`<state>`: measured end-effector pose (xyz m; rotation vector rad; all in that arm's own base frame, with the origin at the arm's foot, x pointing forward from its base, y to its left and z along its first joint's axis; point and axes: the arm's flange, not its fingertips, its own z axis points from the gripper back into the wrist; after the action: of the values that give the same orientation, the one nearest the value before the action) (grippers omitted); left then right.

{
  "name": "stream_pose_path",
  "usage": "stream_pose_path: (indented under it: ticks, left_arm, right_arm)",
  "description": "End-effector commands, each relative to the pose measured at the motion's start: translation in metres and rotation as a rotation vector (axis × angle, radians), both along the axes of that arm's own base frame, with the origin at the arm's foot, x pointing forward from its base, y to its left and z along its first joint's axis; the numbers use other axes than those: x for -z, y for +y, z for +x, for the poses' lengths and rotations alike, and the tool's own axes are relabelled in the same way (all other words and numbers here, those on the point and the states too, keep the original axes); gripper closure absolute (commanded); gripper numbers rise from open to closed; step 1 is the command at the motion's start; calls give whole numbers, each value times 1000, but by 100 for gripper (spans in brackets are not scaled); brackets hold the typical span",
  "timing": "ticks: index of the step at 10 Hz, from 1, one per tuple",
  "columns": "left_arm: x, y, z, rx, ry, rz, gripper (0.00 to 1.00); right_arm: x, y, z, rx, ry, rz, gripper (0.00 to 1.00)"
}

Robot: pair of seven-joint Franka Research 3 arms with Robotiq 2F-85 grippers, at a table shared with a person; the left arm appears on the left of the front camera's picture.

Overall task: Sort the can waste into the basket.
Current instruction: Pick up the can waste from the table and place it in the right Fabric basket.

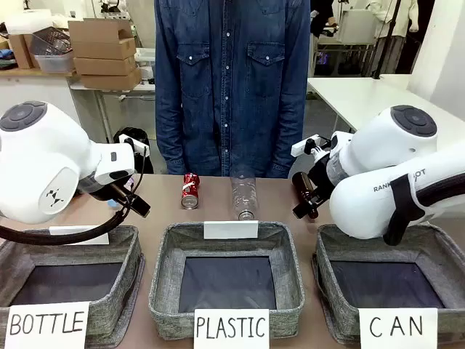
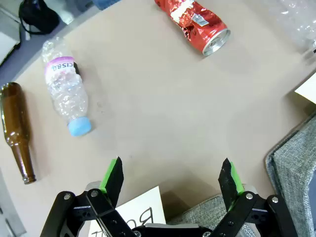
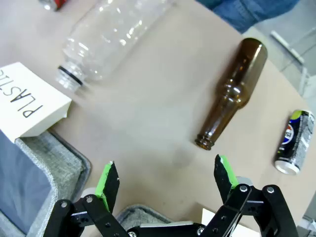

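While nothing is gripped, left gripper: we see its green-padded fingers wide apart and empty above bare table, just beyond the far edge of the BOTTLE basket.
Right gripper: fingers spread just as wide, empty, hanging over the table just beyond the rim of the basket signed CAN.
Red can: it lies crushed on its side at the far part of the table, in front of the person and left of the clear bottle. From the left wrist it sits well ahead and off to the right, with its long axis slanted and its silver end toward us.
Black can: it is on its side at the right edge of the right wrist view, past the brown bottle. Its long axis runs nearly along the gripper's line of sight, silver end nearest.
Nearer arm: we judge that the right arm is closer to the black can and to the basket, and the left arm is closer to the red can.
Deciding relation: the black can lies sideways from the right fingers, not between them. We judge that a shift past the brown bottle comes first, and the fingers would then close across the can's girth.
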<state>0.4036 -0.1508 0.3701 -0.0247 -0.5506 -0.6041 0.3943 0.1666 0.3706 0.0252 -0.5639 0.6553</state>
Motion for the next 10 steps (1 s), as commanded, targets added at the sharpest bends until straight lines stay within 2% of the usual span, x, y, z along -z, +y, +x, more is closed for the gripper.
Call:
stream_pose_path:
  ticks: [1, 10]
  left_arm:
    - [0, 0, 0, 0, 0, 0, 0]
    - [0, 0, 0, 0, 0, 0, 0]
  right_arm:
    - [0, 0, 0, 0, 0, 0, 0]
    - [0, 0, 0, 0, 0, 0, 0]
